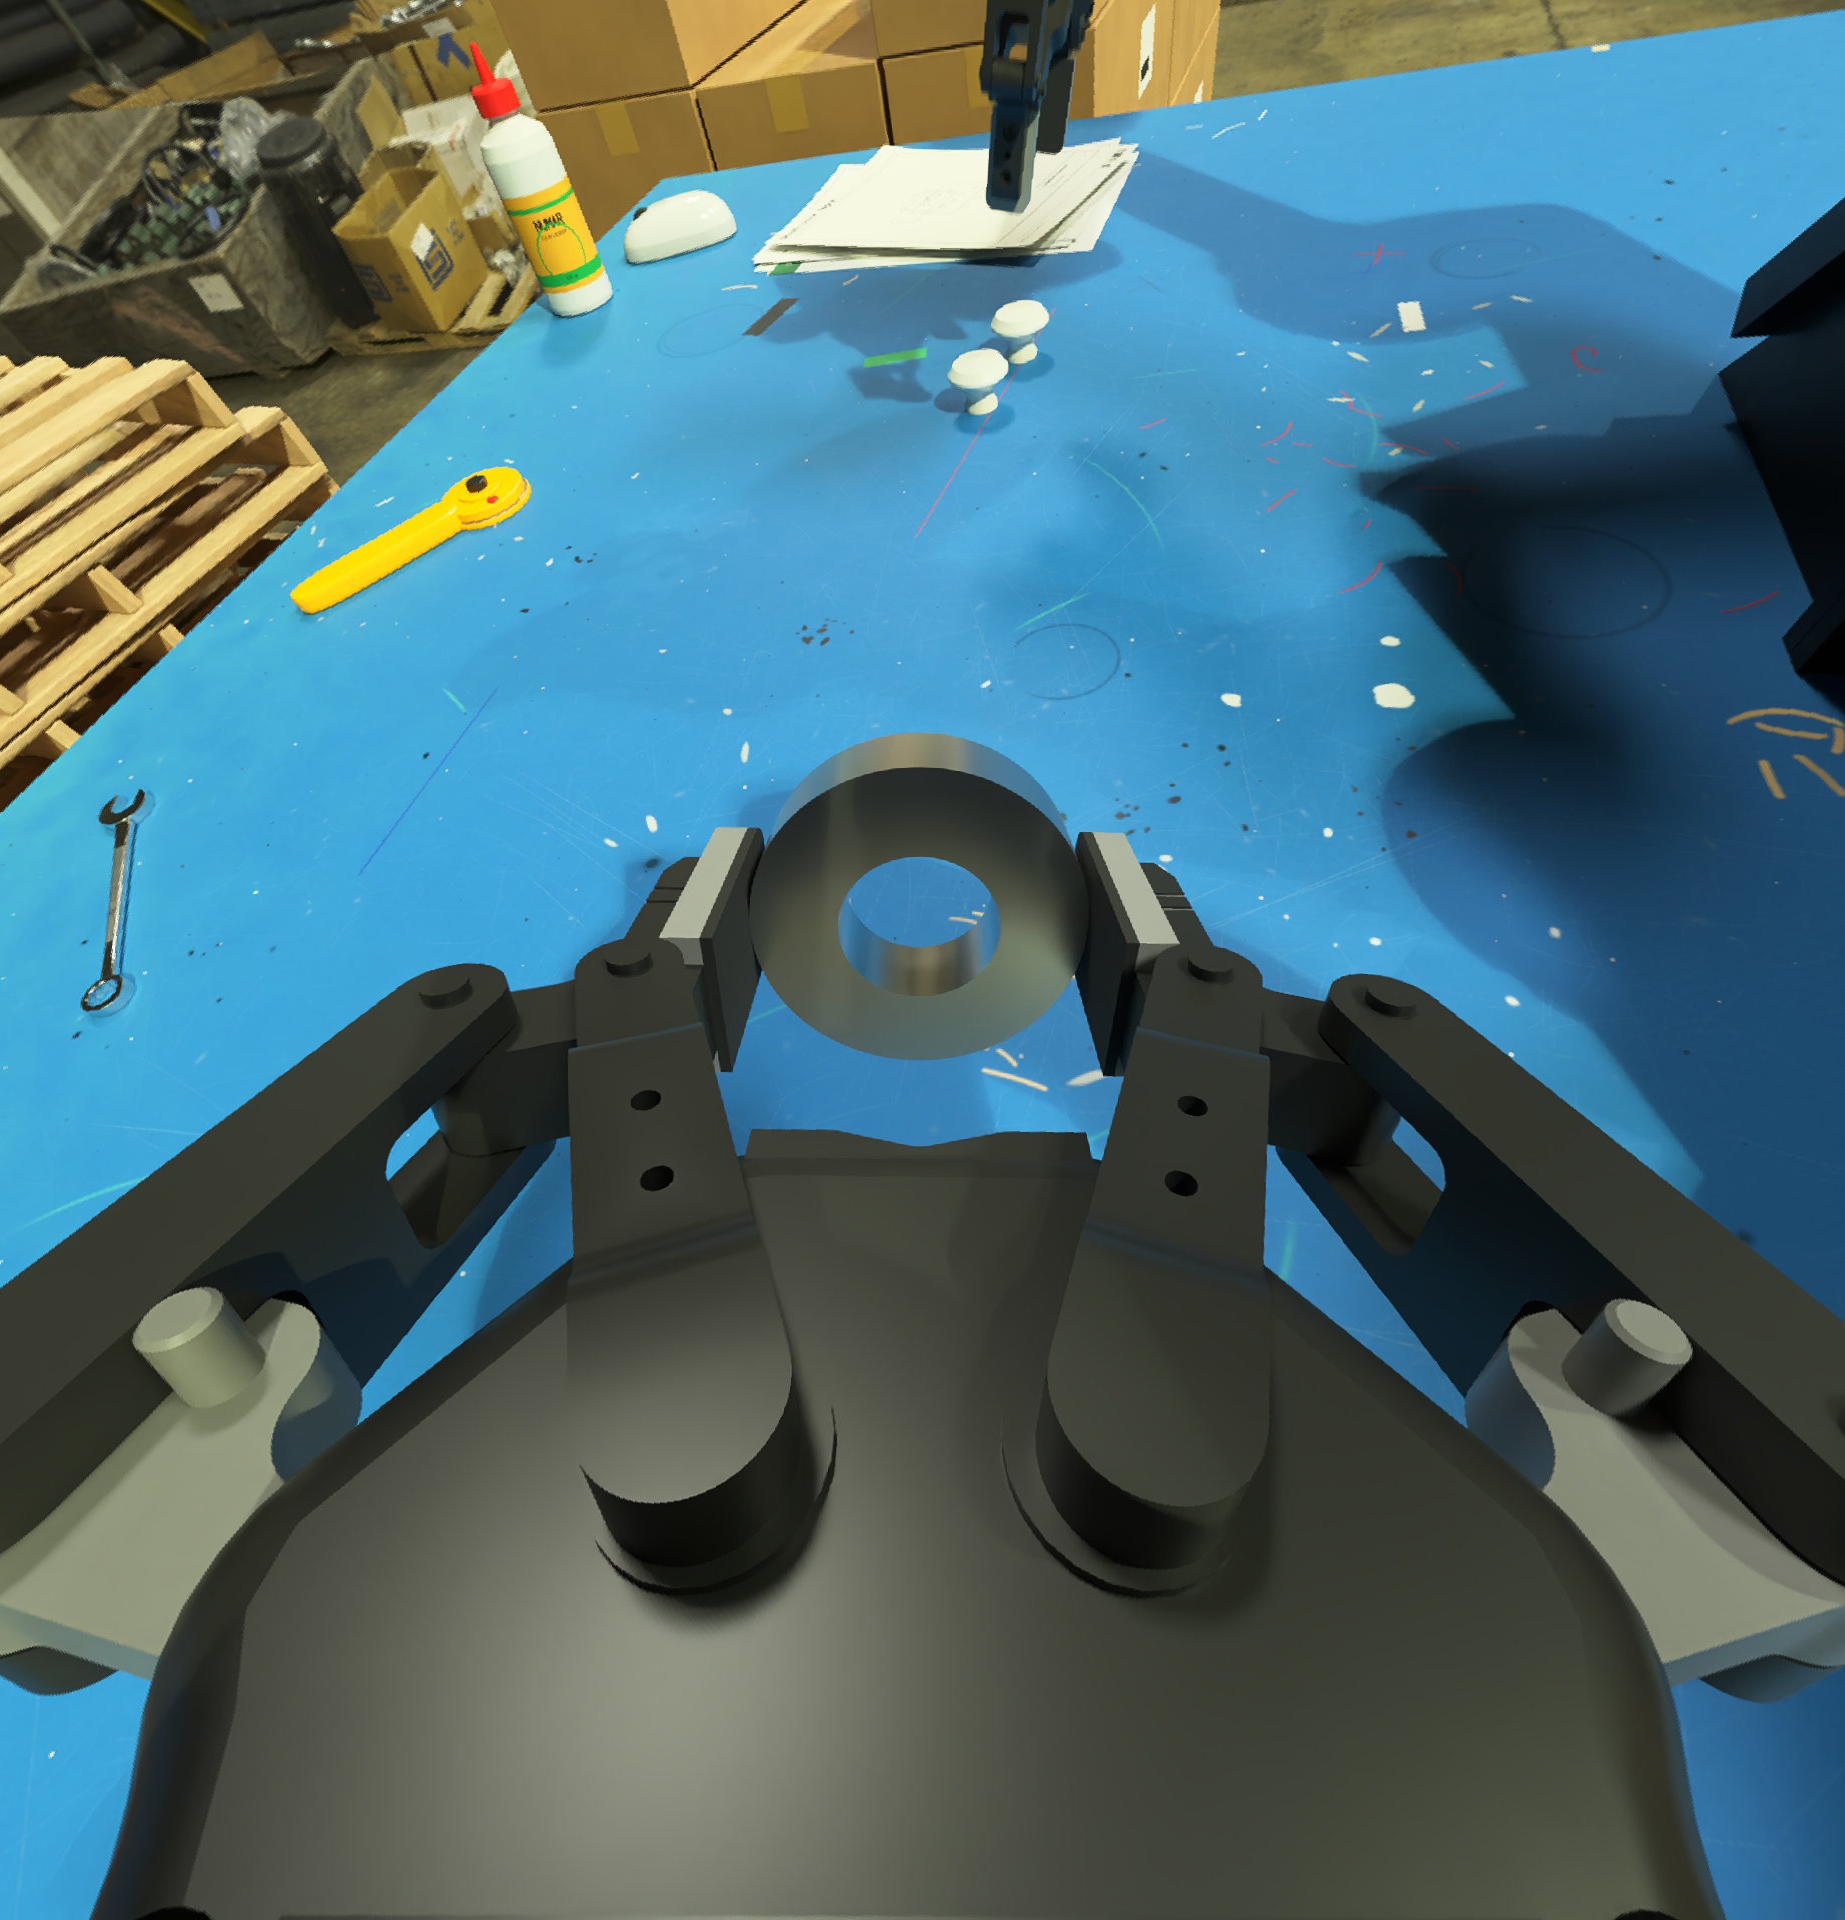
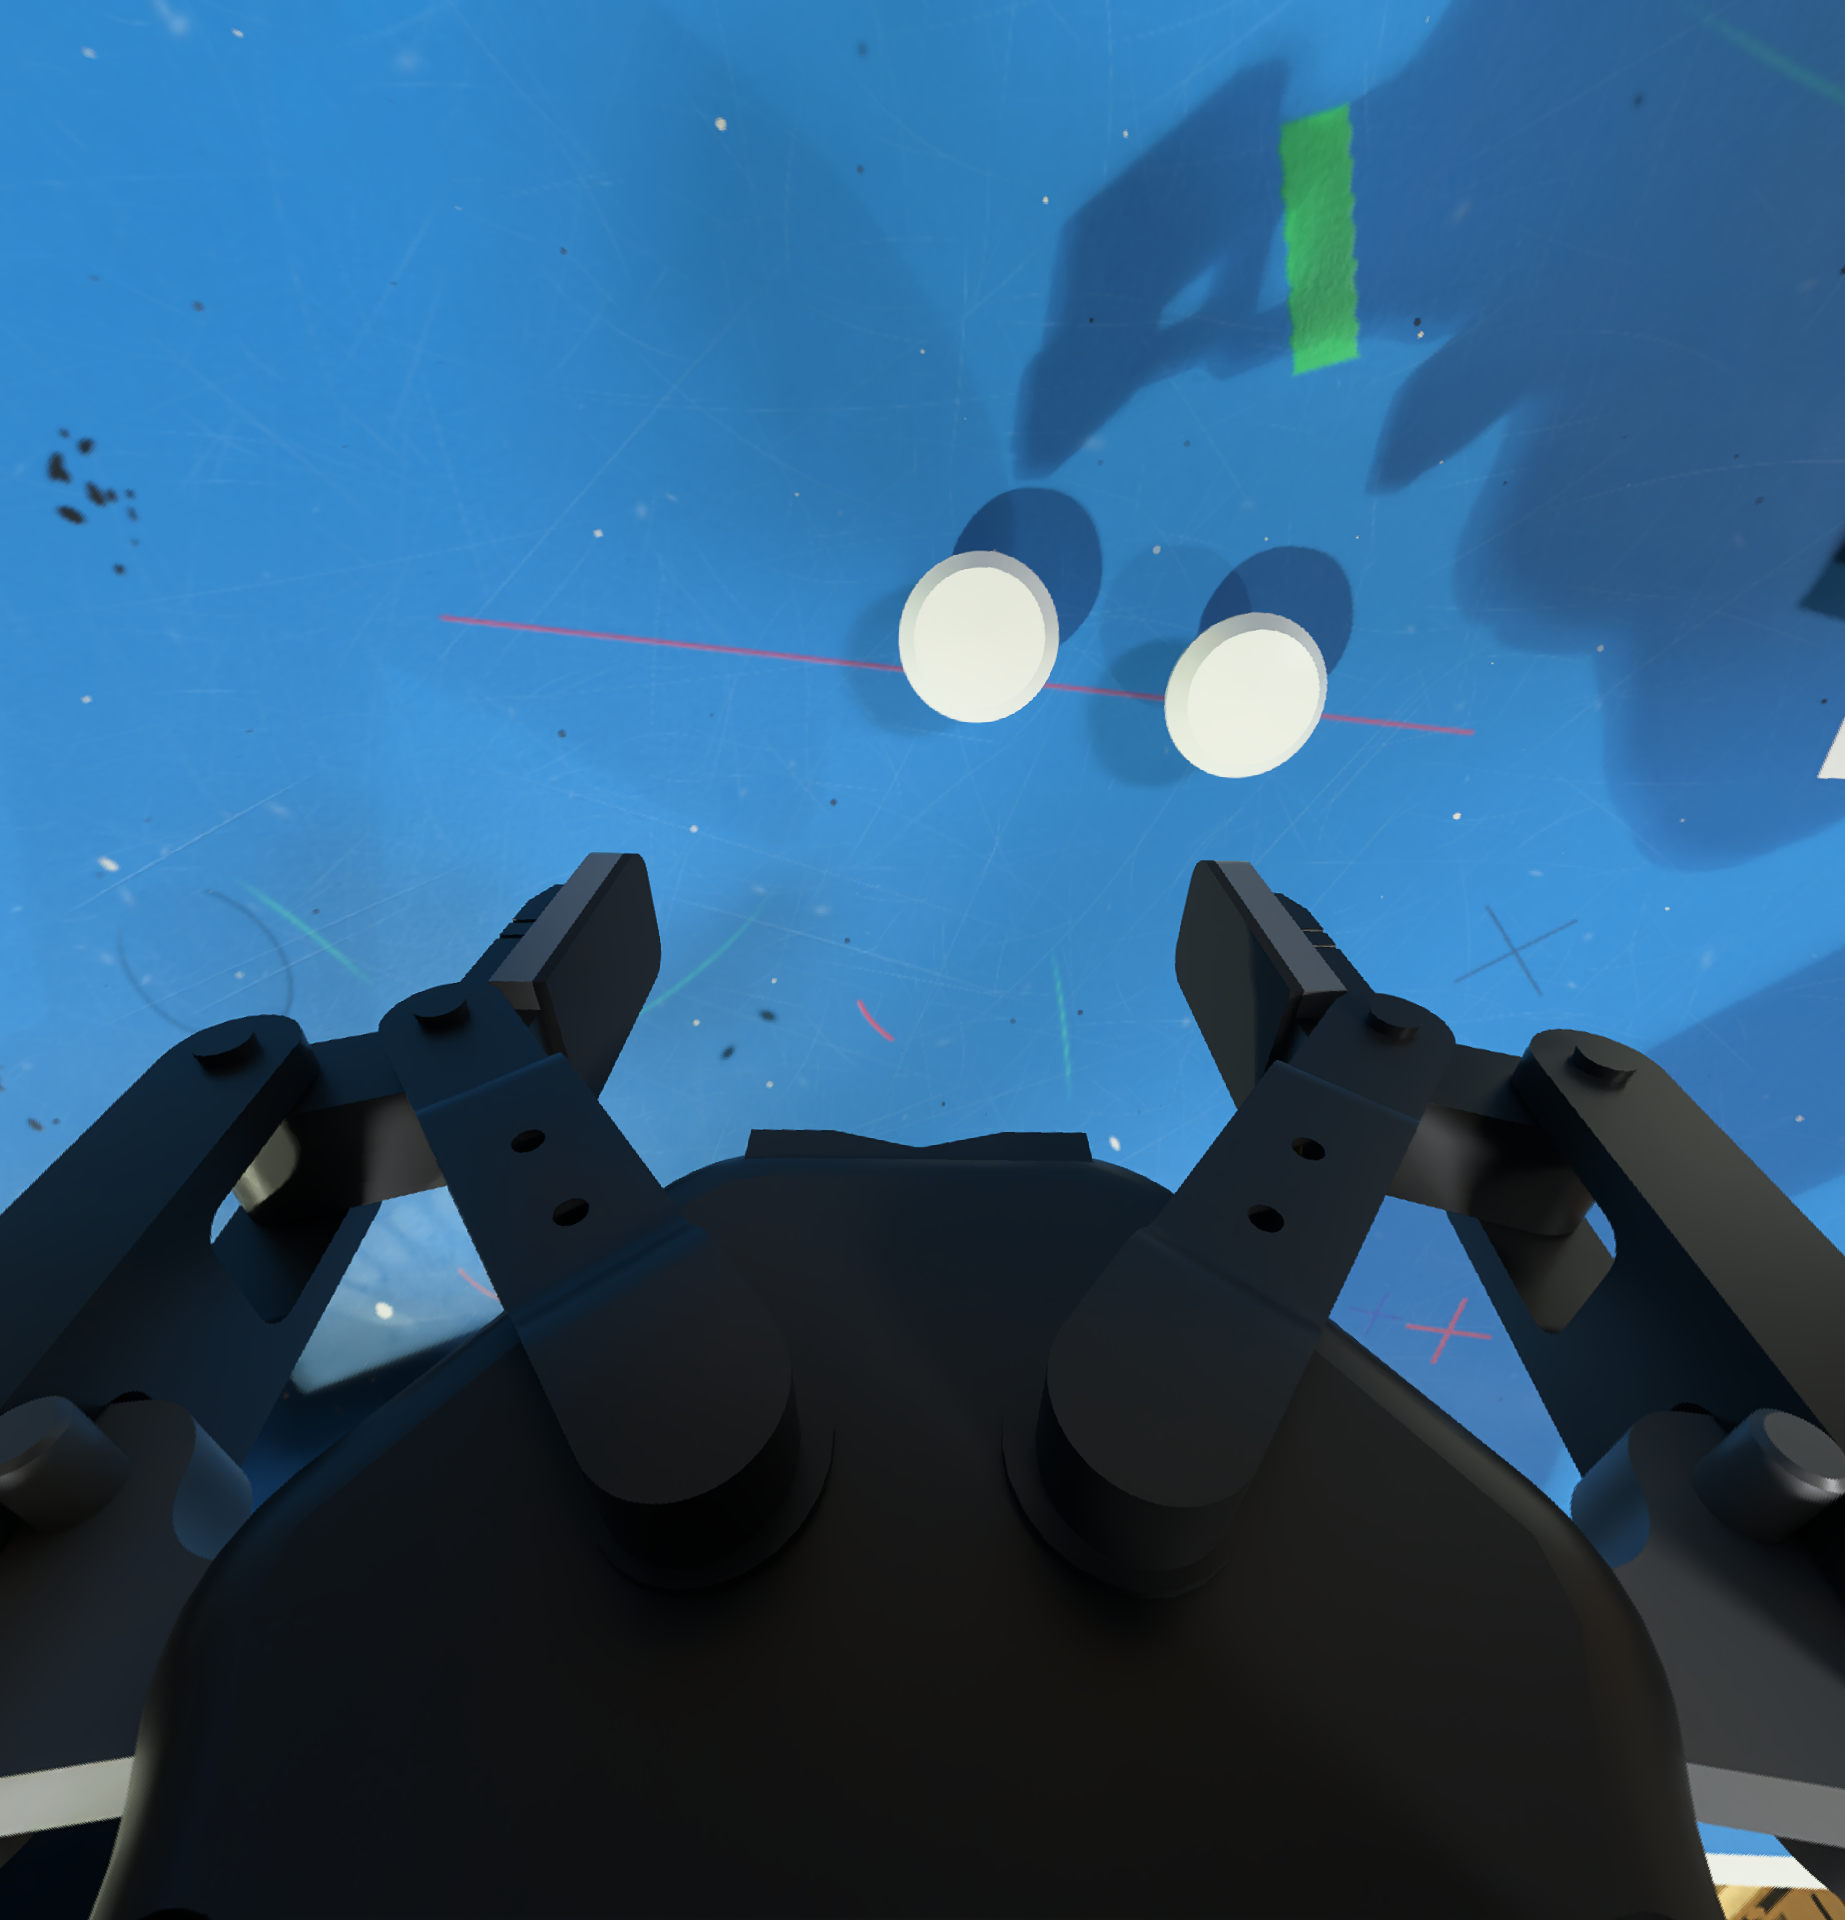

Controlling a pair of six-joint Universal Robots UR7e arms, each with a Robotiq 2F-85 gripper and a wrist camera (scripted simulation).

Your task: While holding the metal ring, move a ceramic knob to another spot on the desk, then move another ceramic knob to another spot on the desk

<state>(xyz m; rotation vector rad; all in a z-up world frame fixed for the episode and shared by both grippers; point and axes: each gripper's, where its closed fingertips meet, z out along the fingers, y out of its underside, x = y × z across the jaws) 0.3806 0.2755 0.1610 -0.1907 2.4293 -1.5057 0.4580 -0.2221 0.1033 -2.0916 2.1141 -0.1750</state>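
Observation:
My left gripper (image 1: pixel 918 914) is shut on the grey metal ring (image 1: pixel 793 935), one finger on each side of it, holding it above the blue desk (image 1: pixel 585 727). Two white ceramic knobs (image 1: pixel 978 376) (image 1: pixel 1020 324) stand side by side far ahead on the desk. In the right wrist view I look down on the same knobs, one on the left (image 2: pixel 978 636) and one on the right (image 2: pixel 1245 694). My right gripper (image 2: pixel 918 935) is open and empty, hovering above the desk just short of them. It also shows in the left wrist view (image 1: pixel 1011 177), high over the papers.
A yellow rotary cutter (image 1: pixel 409 540), a small wrench (image 1: pixel 116 899), a glue bottle (image 1: pixel 544 208), a white mouse (image 1: pixel 679 223) and a stack of papers (image 1: pixel 897 208) lie on the desk. A green tape strip (image 2: pixel 1318 239) lies beyond the knobs. Part of my own dark body shows at right. Wooden pallets (image 1: pixel 87 499) sit off the left edge.

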